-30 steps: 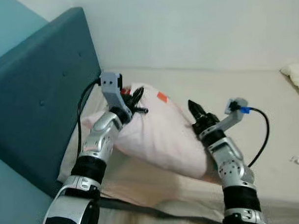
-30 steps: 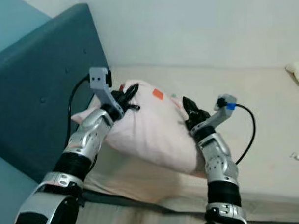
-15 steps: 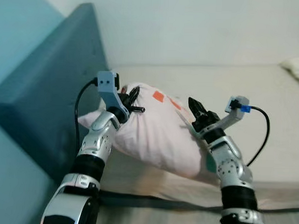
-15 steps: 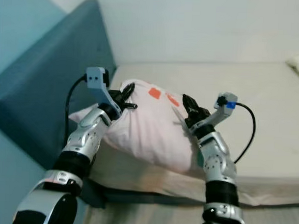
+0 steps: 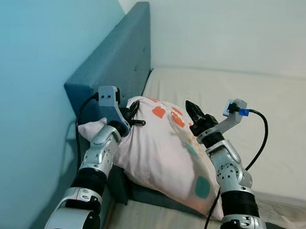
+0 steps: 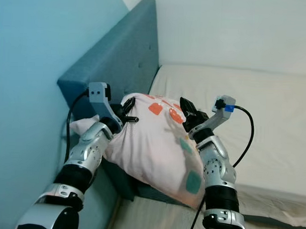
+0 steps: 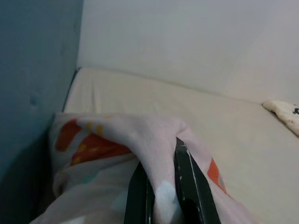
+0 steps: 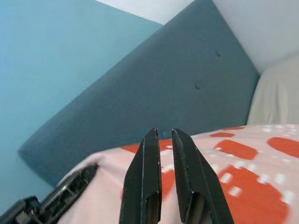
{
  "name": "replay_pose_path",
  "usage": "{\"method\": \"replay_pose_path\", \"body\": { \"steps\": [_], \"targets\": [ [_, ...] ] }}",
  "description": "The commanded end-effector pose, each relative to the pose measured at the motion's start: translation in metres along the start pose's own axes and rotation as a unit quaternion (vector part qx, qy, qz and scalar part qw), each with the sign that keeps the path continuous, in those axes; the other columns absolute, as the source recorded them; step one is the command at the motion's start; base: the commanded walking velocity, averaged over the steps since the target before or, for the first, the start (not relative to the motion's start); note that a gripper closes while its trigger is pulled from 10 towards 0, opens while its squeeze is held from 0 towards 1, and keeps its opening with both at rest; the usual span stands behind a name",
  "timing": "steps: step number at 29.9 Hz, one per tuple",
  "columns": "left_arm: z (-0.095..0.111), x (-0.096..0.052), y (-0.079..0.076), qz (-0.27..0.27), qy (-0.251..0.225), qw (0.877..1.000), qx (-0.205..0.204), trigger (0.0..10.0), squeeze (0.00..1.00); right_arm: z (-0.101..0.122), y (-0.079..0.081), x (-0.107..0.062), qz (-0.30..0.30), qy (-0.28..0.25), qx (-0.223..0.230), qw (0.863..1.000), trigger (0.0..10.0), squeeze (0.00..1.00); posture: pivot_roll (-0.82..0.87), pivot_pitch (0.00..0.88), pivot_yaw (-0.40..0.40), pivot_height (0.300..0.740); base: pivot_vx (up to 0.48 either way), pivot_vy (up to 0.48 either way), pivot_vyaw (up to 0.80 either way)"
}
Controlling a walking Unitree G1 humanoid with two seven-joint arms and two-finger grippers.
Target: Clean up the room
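Note:
A pink pillow (image 5: pixel 157 150) with orange and teal patches hangs between both arms, in front of the blue headboard (image 5: pixel 114 68) at the bed's head end. My left gripper (image 5: pixel 133 114) is shut on the pillow's upper left corner; in the left wrist view a fold of pillow fabric (image 7: pixel 117 135) is pinched between the black fingers (image 7: pixel 187 186). My right gripper (image 5: pixel 193 112) is beside the pillow's top edge. In the right wrist view its fingers (image 8: pixel 145 177) stand almost together over the orange-patched fabric (image 8: pixel 252 172).
The cream mattress (image 5: pixel 273 113) stretches to the right and back. A light blue wall (image 5: pixel 39 50) rises on the left beside the headboard. A pale cloth or second pillow (image 7: pixel 282 112) lies at the mattress's far end.
The camera has swung, so the headboard and blue wall now stand nearer the middle. The pillow stays held by the left gripper only and hangs more upright, with its teal patches showing.

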State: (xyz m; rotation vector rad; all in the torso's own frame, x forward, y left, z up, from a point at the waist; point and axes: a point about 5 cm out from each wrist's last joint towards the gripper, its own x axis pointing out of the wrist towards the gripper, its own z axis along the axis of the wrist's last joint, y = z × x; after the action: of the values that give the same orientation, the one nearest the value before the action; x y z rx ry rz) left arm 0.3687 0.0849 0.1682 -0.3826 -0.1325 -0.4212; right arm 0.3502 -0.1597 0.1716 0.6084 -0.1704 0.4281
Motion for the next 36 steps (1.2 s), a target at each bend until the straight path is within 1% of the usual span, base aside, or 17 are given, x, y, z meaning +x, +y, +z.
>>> {"method": "replay_pose_path", "body": {
  "steps": [1, 5, 13, 16, 22, 24, 26, 32, 36],
  "targets": [
    [0.016, 0.004, -0.008, -0.016, -0.043, 0.999, 0.011, 10.0, 0.0, -0.002, 0.0, -0.002, -0.002, 0.006, -0.002, 1.0, 10.0, 0.0, -0.03, 0.072, 0.076, 0.74, 0.0, 0.0, 0.0],
    [0.012, 0.002, -0.011, -0.019, -0.038, 0.999, 0.008, 10.0, 0.0, -0.002, -0.001, -0.003, -0.002, 0.009, -0.004, 1.0, 10.0, 0.0, -0.04, 0.073, 0.073, 0.74, 0.0, 0.0, 0.0],
    [0.011, 0.001, -0.01, -0.011, -0.039, 0.999, 0.015, 10.0, 0.0, -0.001, -0.001, -0.005, 0.0, 0.011, -0.008, 1.0, 10.0, 0.0, -0.04, 0.07, 0.068, 0.74, 0.0, 0.0, 0.0],
    [0.013, 0.0, -0.012, -0.021, -0.051, 0.998, 0.019, 10.0, 0.0, 0.0, 0.001, -0.002, 0.005, 0.016, -0.016, 1.0, 10.0, 0.0, -0.05, 0.065, 0.064, 0.74, 0.451, 0.0, 0.0],
    [0.013, 0.0, -0.017, -0.026, -0.054, 0.998, 0.014, 10.0, 0.0, 0.001, 0.001, -0.002, 0.007, 0.017, -0.02, 1.0, 10.0, 0.0, -0.05, 0.066, 0.062, 0.74, 0.431, 0.0, 0.0],
    [0.012, 0.001, -0.022, -0.036, -0.055, 0.998, 0.017, 10.0, 0.0, 0.002, 0.002, -0.001, 0.009, 0.017, -0.022, 1.0, 10.0, 0.0, -0.05, 0.068, 0.059, 0.74, 0.426, 0.0, 0.0],
    [0.012, 0.001, -0.022, -0.036, -0.055, 0.998, 0.017, 10.0, 0.0, 0.002, 0.002, -0.001, 0.009, 0.017, -0.022, 1.0, 10.0, 0.0, -0.05, 0.068, 0.059, 0.74, 0.424, 0.0, 0.0],
    [0.011, 0.002, -0.033, -0.056, -0.058, 0.997, 0.01, 10.0, 0.0, 0.003, 0.003, -0.001, 0.009, 0.015, -0.022, 1.0, 10.0, 0.0, -0.05, 0.073, 0.06, 0.74, 0.424, 0.0, 0.0],
    [0.011, 0.002, -0.034, -0.054, -0.06, 0.997, 0.006, 10.0, 0.0, 0.002, 0.003, -0.001, 0.009, 0.015, -0.021, 1.0, 10.0, 0.0, -0.05, 0.076, 0.061, 0.74, 0.426, 0.0, 0.0]
  ]
}}
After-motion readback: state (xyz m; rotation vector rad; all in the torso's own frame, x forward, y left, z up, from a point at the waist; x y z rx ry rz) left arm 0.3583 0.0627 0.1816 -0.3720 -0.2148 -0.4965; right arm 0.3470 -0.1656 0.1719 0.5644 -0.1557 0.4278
